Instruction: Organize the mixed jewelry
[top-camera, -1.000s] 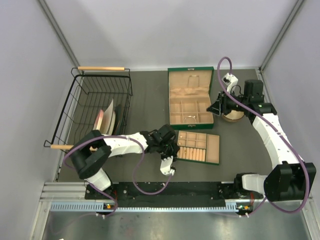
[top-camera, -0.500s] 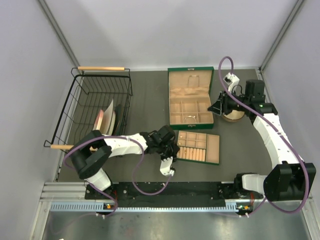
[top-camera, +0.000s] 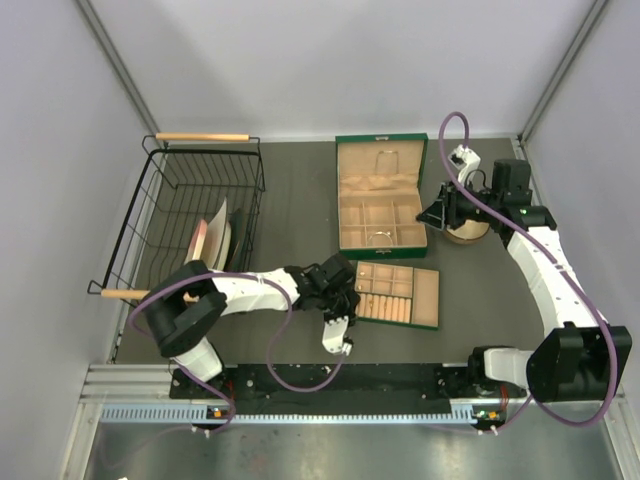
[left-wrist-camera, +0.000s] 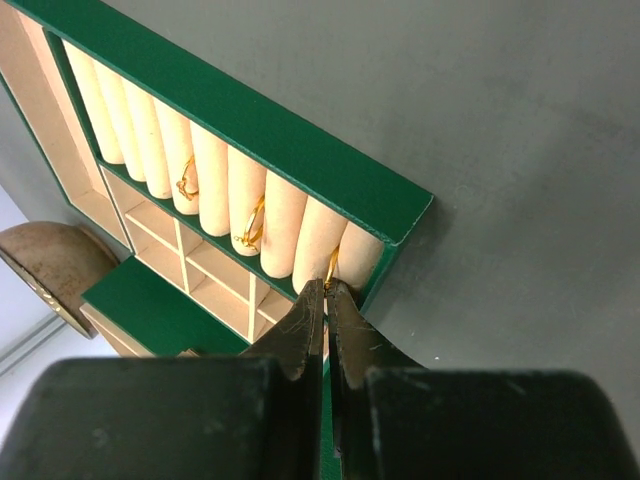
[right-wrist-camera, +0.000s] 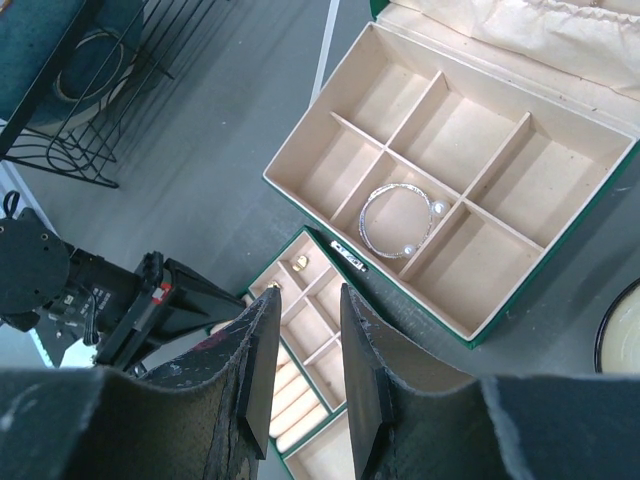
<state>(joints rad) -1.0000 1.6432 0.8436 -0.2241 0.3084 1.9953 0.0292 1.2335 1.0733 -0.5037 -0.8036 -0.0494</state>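
Here the left gripper (left-wrist-camera: 326, 290) has its two fingers pressed together, and the tips pinch a thin gold ring (left-wrist-camera: 330, 266). This ring stands upright in the last slot between the tan rolls (left-wrist-camera: 213, 190) of the tray (left-wrist-camera: 250, 130), at the corner next to the green rim. Two other pieces sit in the same row of rolls: a second ring (left-wrist-camera: 252, 224) a few slots away and a third ring (left-wrist-camera: 186, 181) further along (both are tucked between the rolls, and only a part of each one shows). In the right wrist view a small gold stud (right-wrist-camera: 300, 263) lies in one of the little square compartments of the same tray.

The right gripper (right-wrist-camera: 308, 300) hangs in the air above the right edge of the green jewelry box (right-wrist-camera: 320, 100). Its fingers are spread a little and nothing is between them. In a middle compartment of the box lies a thin round bracelet (right-wrist-camera: 408, 249) with some pearl-like beads.

From above, the tray lies on the dark table (top-camera: 300, 190) just in front of the open box. A round bowl is at the right of the box, close to the right gripper, and a black wire basket (top-camera: 200, 185) stands far to the left.
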